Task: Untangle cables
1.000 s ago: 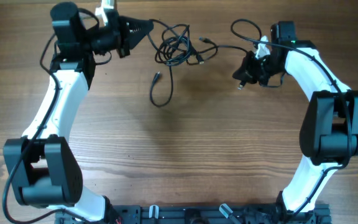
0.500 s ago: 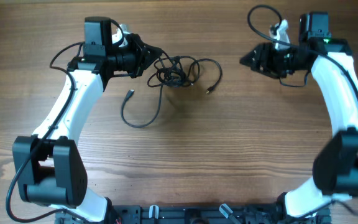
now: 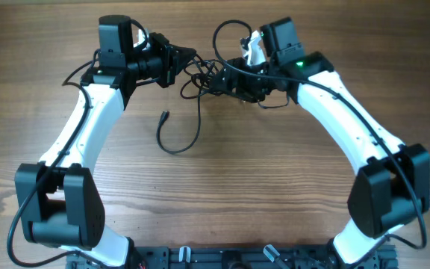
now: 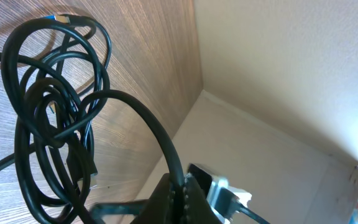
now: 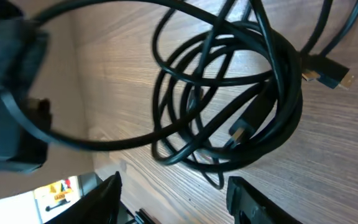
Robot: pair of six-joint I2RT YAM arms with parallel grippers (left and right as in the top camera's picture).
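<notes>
2 views | L wrist: left claw pinching cables | R wrist: right claw spread, empty

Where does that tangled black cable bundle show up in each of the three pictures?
Overhead: cable bundle top centre, between both claws.
Left wrist: bundle fills the left half, one strand pinched in the left claw.
Right wrist: bundle centre-right, above the open right claw.
Shared landmark: the wooden table beneath it.

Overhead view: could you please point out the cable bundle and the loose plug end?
cable bundle (image 3: pixel 209 81), overhead view, its knotted centre.
loose plug end (image 3: pixel 164 116), overhead view, the plug tip.
</notes>
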